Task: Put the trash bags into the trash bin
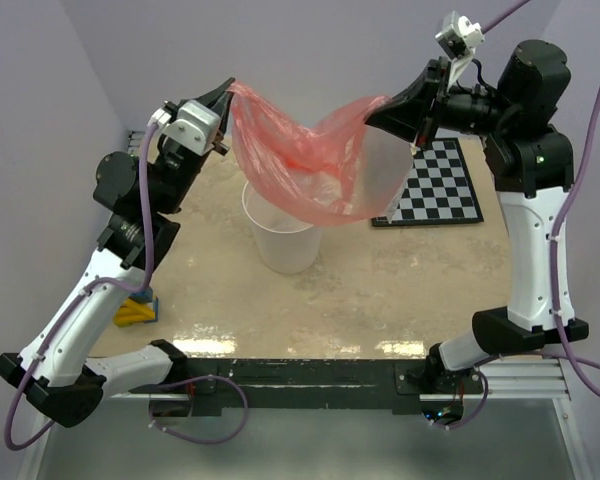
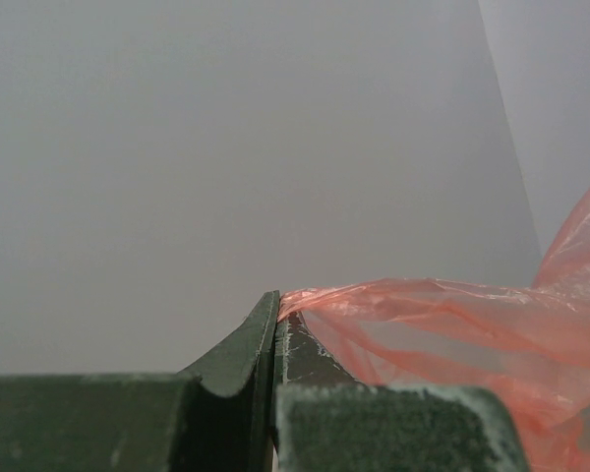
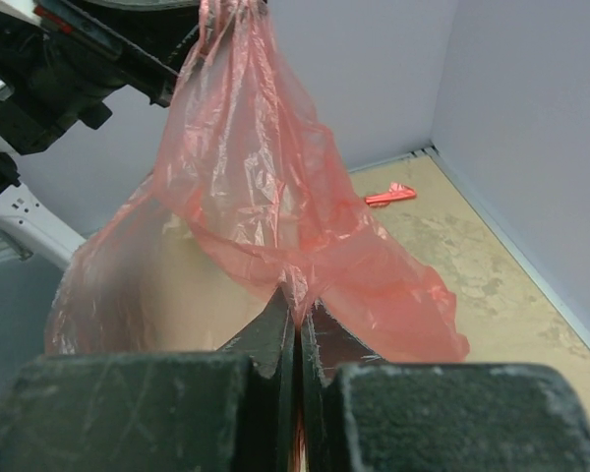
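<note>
A thin pink-red trash bag (image 1: 302, 160) hangs stretched in the air between my two grippers, sagging over the white trash bin (image 1: 278, 238), which stands upright on the table. My left gripper (image 1: 228, 88) is shut on the bag's left edge, high above the bin's left side. My right gripper (image 1: 377, 106) is shut on the opposite edge, above and to the right of the bin. In the left wrist view the film (image 2: 452, 324) trails right from the pinched jaws (image 2: 277, 300). The right wrist view has the bag (image 3: 256, 216) fanning out from the closed tips (image 3: 297, 300).
A black-and-white checkerboard (image 1: 435, 185) lies at the table's back right. A small solid red piece (image 3: 389, 195) rests near the far wall. A yellow and blue object (image 1: 138, 308) sits at the left edge, beside the left arm. Walls close in the back and sides.
</note>
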### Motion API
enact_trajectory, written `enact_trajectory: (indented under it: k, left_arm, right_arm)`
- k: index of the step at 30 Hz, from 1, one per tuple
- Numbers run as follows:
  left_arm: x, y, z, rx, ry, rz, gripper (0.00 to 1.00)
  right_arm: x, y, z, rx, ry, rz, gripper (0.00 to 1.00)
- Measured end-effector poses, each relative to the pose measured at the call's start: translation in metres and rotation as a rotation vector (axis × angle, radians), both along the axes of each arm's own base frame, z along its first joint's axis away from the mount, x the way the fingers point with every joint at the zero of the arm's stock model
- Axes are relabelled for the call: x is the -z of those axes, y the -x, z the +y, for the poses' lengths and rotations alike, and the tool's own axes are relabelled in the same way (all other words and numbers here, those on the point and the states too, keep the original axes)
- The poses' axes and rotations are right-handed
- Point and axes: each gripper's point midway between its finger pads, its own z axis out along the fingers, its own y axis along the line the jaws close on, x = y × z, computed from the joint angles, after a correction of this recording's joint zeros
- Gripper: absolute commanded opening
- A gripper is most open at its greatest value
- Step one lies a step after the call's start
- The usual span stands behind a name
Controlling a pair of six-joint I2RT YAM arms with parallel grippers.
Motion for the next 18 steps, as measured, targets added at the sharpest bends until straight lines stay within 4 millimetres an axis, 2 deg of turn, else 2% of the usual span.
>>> enact_trajectory:
  k: [3, 8, 18]
  left_arm:
    - [-0.004, 0.003, 0.000, 0.010, -0.007, 0.001, 0.00]
    - [-0.014, 0.009, 0.001, 0.021, -0.010, -0.003, 0.00]
    - [-0.012, 0.020, 0.001, 0.050, -0.050, 0.017, 0.00]
  right_arm:
    - [-0.006, 0.011, -0.002, -0.001, -0.003, -0.018, 0.00]
    - [-0.012, 0.016, -0.003, -0.002, -0.004, -0.033, 0.00]
    - [0.000, 0.015, -0.001, -0.027, 0.003, 0.001, 0.00]
